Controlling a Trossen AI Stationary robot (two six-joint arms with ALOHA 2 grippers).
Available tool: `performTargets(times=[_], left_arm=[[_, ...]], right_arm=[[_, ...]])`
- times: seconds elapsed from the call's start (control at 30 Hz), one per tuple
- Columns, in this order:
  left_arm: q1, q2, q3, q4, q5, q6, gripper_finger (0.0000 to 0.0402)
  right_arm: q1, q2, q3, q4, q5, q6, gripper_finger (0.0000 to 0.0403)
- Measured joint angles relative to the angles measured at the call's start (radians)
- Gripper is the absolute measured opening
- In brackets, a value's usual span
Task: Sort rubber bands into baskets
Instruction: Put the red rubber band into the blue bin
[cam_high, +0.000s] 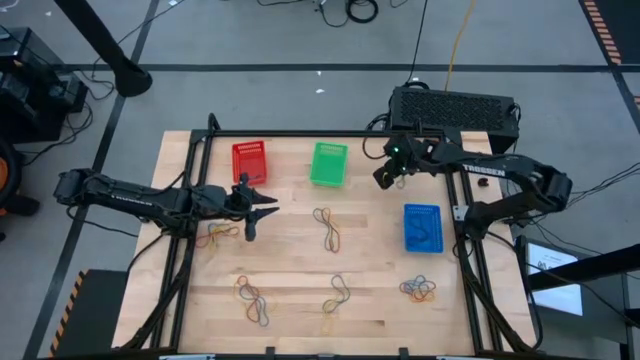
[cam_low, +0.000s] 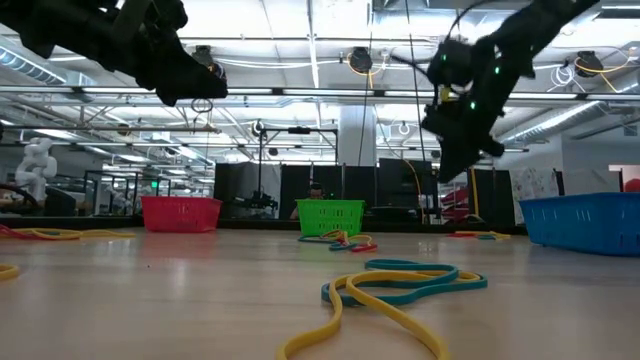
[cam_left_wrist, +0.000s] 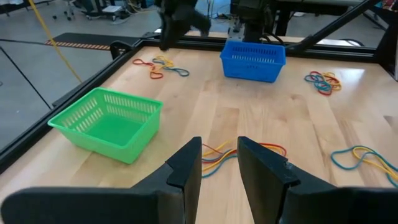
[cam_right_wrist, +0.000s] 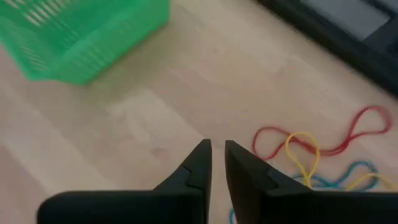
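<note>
Three baskets stand on the table: red (cam_high: 249, 160), green (cam_high: 328, 163) and, nearer the right edge, blue (cam_high: 422, 227). Piles of yellow, red and blue rubber bands lie on the wood at the left (cam_high: 218, 233), in the middle (cam_high: 327, 228) and along the near side (cam_high: 252, 298). My left gripper (cam_high: 258, 208) hangs open above the table, between the left pile and the middle pile (cam_left_wrist: 249, 152). My right gripper (cam_high: 383, 178) hangs above the table, right of the green basket (cam_right_wrist: 81, 31). Its fingers stand a narrow gap apart, empty, over a red, yellow and blue pile (cam_right_wrist: 323, 149).
Two more band piles lie near the front edge (cam_high: 337, 293) and front right (cam_high: 418, 290). A black box (cam_high: 455, 108) stands behind the table's far right corner. A black frame rail (cam_high: 300, 133) runs along the far edge. Bare wood lies between the piles.
</note>
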Motion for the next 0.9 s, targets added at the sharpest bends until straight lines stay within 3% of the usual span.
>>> performTargets(times=[0.43, 0.9], left_arm=[[0.0, 0.0, 0.0, -0.003, 0.0, 0.001, 0.0111], [0.0, 0.0, 0.0, -0.033, 0.0, 0.0, 0.0111]], right_arm=[[-0.074, 0.25, -0.015, 0.142, 0.011, -0.079, 0.0127], [-0.162, 0.302, -0.012, 0.145, -0.015, -0.098, 0.0139]])
